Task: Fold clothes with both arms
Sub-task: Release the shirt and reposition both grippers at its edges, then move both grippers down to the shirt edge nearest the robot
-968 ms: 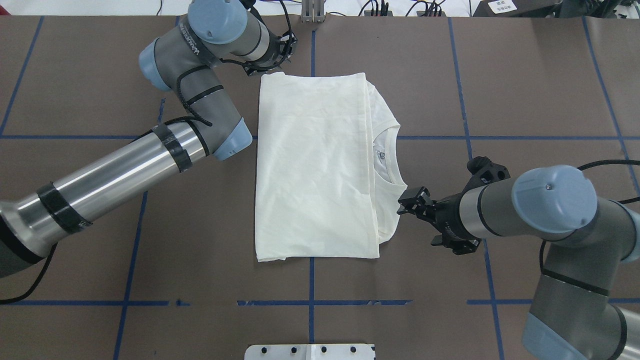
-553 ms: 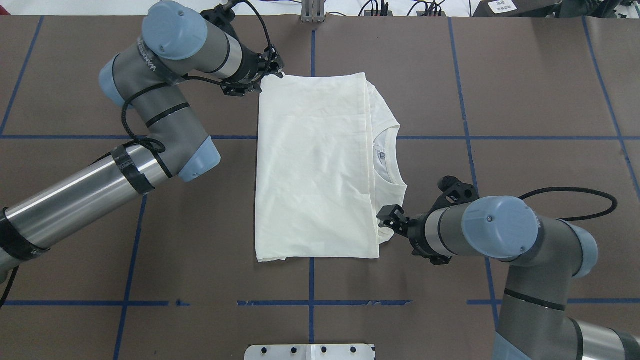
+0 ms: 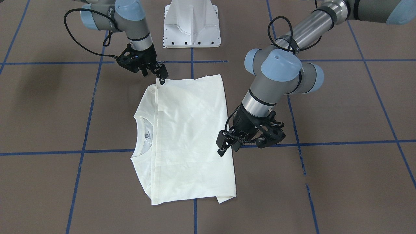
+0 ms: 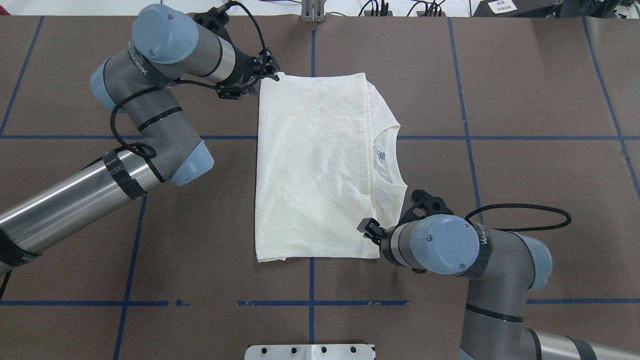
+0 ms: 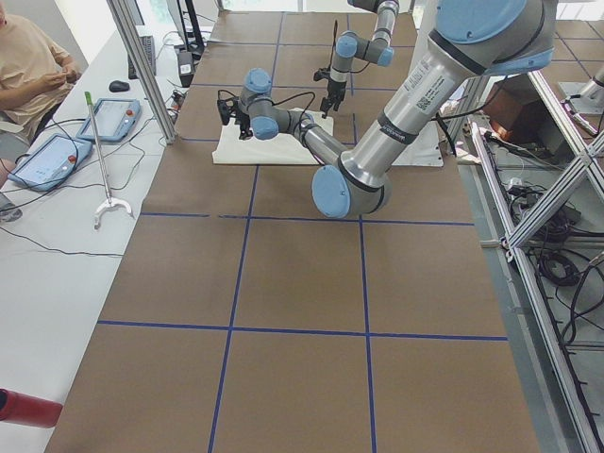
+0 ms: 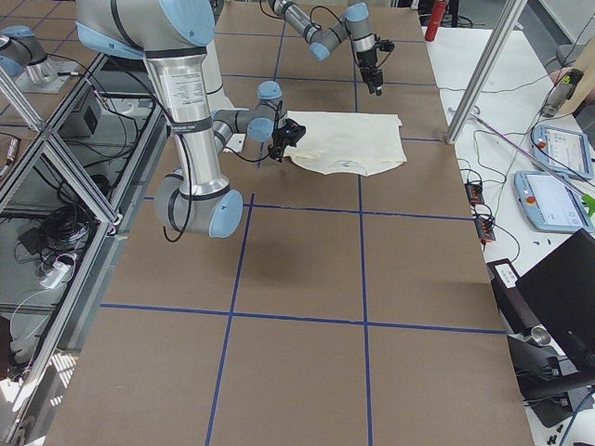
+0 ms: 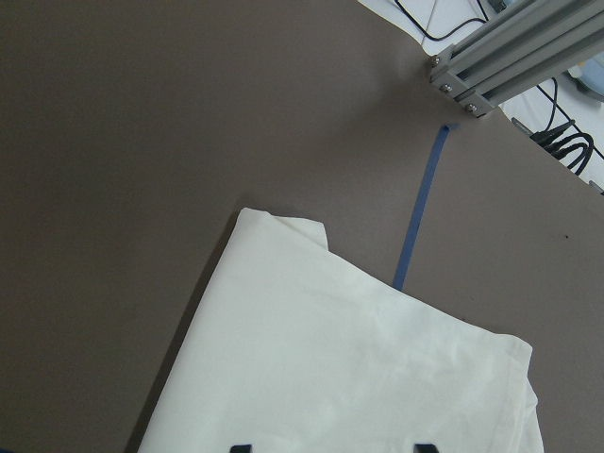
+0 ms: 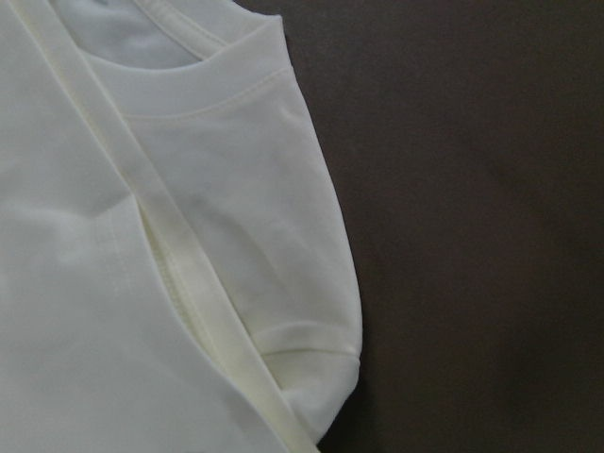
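The cream-white folded T-shirt (image 4: 315, 165) lay flat in the middle of the brown table (image 4: 525, 90) marked with blue tape lines (image 4: 465, 100). It formed a tall rectangle, with the ribbed round neck (image 4: 390, 155) and one shoulder showing from under the folded-over panel on the right arm's side. No print showed on the upturned cloth.

The left black two-finger gripper (image 4: 267, 70) sat at the shirt's far corner on its own side. In the front-facing view its fingers (image 3: 224, 144) pointed down over the shirt's edge, with the cloth directly beneath and in front of them. The left wrist camera showed the two fingertips well apart at the bottom of the picture, nothing between them, the shirt corner (image 7: 274, 226) ahead of them.

The right black two-finger gripper (image 4: 369, 230) hovered at the shirt's near corner by the shoulder fold. Seen from the front, its tips (image 3: 161, 78) met the cloth's corner edge. Whether its jaws were wide or closed on the fabric could not be told; its wrist camera showed only the shoulder hem (image 8: 311, 354) below and table to one side.

A white metal base plate (image 4: 310, 351) stood behind both grippers, at the robot's edge of the table.
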`<state>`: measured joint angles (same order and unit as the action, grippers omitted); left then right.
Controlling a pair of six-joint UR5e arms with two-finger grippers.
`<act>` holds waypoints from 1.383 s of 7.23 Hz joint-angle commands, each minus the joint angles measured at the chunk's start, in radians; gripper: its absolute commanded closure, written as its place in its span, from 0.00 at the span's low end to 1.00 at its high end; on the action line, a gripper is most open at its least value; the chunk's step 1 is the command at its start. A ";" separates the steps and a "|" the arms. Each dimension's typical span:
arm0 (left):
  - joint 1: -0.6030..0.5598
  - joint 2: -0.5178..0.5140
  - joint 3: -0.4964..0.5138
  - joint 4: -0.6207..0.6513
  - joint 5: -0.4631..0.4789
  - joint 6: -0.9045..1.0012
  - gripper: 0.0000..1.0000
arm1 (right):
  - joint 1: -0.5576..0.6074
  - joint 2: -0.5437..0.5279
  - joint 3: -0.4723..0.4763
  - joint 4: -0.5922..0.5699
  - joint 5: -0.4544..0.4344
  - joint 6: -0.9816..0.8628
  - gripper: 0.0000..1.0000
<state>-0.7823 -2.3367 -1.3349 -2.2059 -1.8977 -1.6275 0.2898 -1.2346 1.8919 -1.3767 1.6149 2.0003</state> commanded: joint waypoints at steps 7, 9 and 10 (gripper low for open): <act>0.000 0.051 -0.053 0.006 0.000 0.001 0.35 | 0.008 0.020 -0.034 -0.005 -0.043 0.000 1.00; 0.000 0.054 -0.056 0.006 0.000 0.001 0.35 | 0.031 0.036 -0.025 -0.005 -0.038 -0.008 1.00; 0.002 0.056 -0.064 0.006 0.000 0.001 0.35 | 0.037 0.043 -0.025 -0.005 -0.035 -0.009 1.00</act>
<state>-0.7819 -2.2837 -1.3915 -2.1997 -1.8975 -1.6261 0.3151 -1.2022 1.8644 -1.3818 1.5761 1.9945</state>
